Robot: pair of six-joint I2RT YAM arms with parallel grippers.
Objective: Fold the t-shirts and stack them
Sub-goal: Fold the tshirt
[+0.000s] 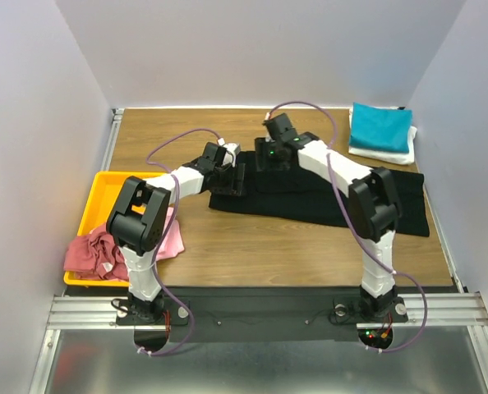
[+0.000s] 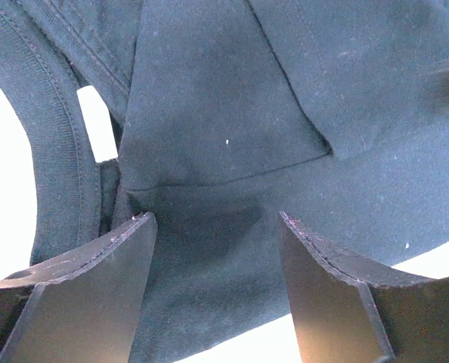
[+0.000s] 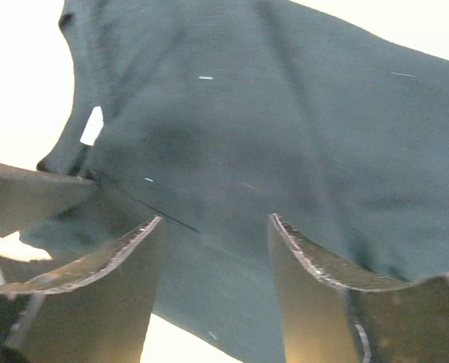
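The large black t-shirt (image 1: 326, 201) lies spread across the middle and right of the table, with one part folded over near its far left end. My left gripper (image 1: 230, 171) hovers over the shirt's left end and my right gripper (image 1: 270, 156) over its far edge, close together. In the left wrist view the left gripper (image 2: 215, 219) is open, its jaws wide apart over black cloth (image 2: 209, 113) near the collar. The right gripper (image 3: 215, 219) is open too, with black cloth (image 3: 247, 113) spanning the gap under its fingers. A folded teal t-shirt (image 1: 379, 125) rests on a white one (image 1: 385, 154) at the back right.
A yellow tray (image 1: 104, 190) sits at the left edge of the table. A pink t-shirt (image 1: 172, 238) and a crumpled dusty red t-shirt (image 1: 92, 254) hang over its near end. Bare wood shows in front of the black shirt. White walls close in on three sides.
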